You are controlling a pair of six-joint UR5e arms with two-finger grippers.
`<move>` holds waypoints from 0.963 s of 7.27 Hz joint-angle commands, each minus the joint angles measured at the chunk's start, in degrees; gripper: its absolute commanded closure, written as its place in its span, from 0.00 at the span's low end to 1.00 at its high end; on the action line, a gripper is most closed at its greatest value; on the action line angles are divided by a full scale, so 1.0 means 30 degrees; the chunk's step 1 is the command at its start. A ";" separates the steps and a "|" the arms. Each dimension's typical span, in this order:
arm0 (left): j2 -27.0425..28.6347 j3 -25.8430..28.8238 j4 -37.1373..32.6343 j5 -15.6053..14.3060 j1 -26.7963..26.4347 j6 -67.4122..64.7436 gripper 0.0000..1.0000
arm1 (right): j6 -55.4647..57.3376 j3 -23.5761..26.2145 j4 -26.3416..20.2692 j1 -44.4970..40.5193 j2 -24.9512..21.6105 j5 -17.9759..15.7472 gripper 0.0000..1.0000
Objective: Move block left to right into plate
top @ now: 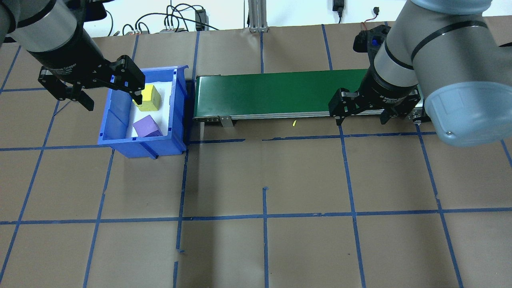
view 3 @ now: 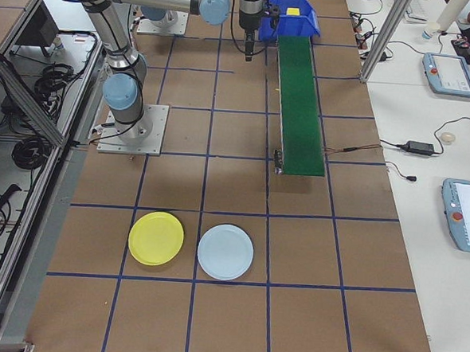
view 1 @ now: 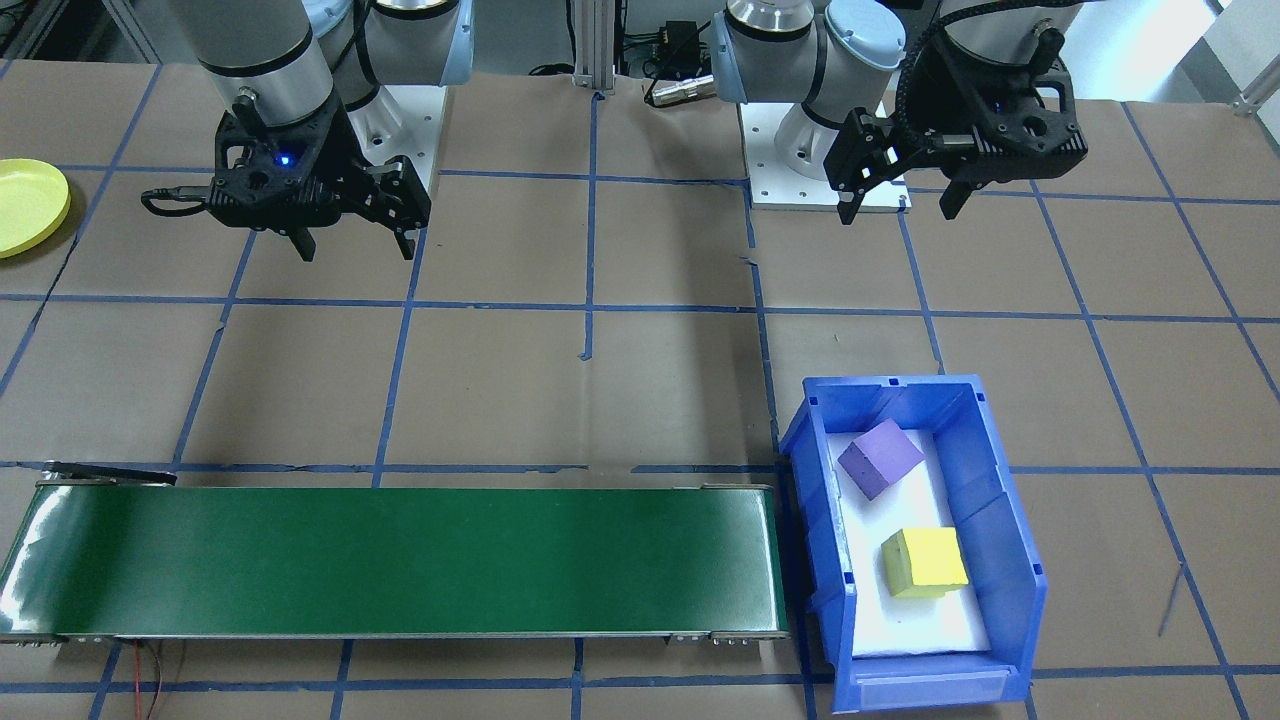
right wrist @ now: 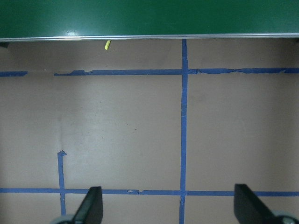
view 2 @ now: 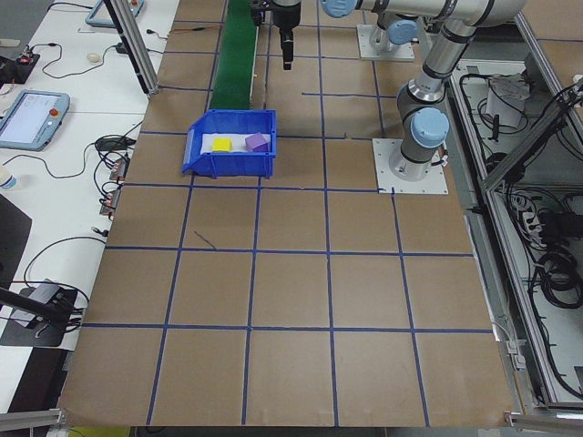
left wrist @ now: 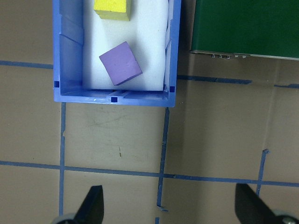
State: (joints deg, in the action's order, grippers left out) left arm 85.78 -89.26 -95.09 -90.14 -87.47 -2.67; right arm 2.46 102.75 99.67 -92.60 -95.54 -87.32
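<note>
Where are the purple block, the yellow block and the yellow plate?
purple block [view 1: 880, 457], front-facing view, top face
yellow block [view 1: 927, 560], front-facing view, top face
yellow plate [view 3: 156, 238], right view, centre

Brown worktop crossed by blue tape lines. White side benches carry cables and teach pendants. Aluminium posts rise at the edges. Even indoor light.

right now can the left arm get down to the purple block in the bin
Probably yes: the left gripper hangs open and empty, the blue bin is open-topped, and the purple block lies uncovered, apart from the yellow block.
</note>
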 commanded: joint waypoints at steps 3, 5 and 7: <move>0.0029 -0.0217 0.0028 -0.0042 -0.0025 0.0039 0.00 | 0.0029 -0.0030 0.0001 -0.0013 0.0001 0.0013 0.00; 0.0727 -0.0509 0.0492 -0.0014 0.0616 0.0069 0.00 | 0.0029 -0.0030 0.0001 -0.0013 0.0001 0.0013 0.00; 0.1986 -0.0743 0.1022 0.0132 0.2456 0.0098 0.01 | 0.0029 -0.0030 0.0001 0.0016 0.0001 0.0013 0.00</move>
State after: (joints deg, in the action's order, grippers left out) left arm 89.54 -90.97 -92.83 -90.01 -83.33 -2.44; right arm 2.55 102.66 99.67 -92.62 -95.54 -87.28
